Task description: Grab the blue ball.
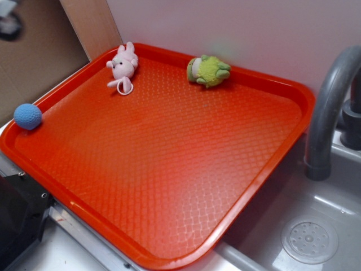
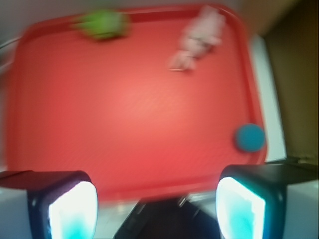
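Resting against the raised rim of the red tray, the blue ball is seen at the tray's left corner in the exterior view, clear of everything else. The pink plush bunny is placed near the tray's far edge, and the green plush toy lies along that same edge, well apart from the ball. In the blurred wrist view the gripper is held wide apart above the tray's near edge, holding nothing.
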Robot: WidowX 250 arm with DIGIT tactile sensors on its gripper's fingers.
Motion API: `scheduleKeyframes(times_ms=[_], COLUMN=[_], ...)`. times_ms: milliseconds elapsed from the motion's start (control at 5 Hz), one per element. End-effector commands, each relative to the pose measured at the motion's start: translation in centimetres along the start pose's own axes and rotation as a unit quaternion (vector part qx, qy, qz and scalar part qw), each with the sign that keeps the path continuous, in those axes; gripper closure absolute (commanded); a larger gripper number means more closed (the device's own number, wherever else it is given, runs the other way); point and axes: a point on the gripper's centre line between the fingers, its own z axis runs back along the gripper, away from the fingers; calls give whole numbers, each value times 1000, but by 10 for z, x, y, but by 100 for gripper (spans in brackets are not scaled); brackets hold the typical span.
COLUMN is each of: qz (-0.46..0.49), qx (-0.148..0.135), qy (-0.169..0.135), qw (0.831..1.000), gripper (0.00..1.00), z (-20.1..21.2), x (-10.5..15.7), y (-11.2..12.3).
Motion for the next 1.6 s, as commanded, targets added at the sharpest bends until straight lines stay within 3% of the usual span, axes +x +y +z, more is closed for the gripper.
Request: scheduleKeyframes(times_ms=[0, 200, 400, 1000, 1400], qz=[219, 205, 191, 191, 209], qx=[38, 70, 73, 73, 126], qy=[-60, -16, 2, 2, -3], qw=[973, 976, 979, 979, 970], gripper=[0, 0, 0, 0, 0], z=[-83, -129, -138, -138, -158], x=[28, 22, 19, 19, 12], y=[71, 84, 92, 92, 147])
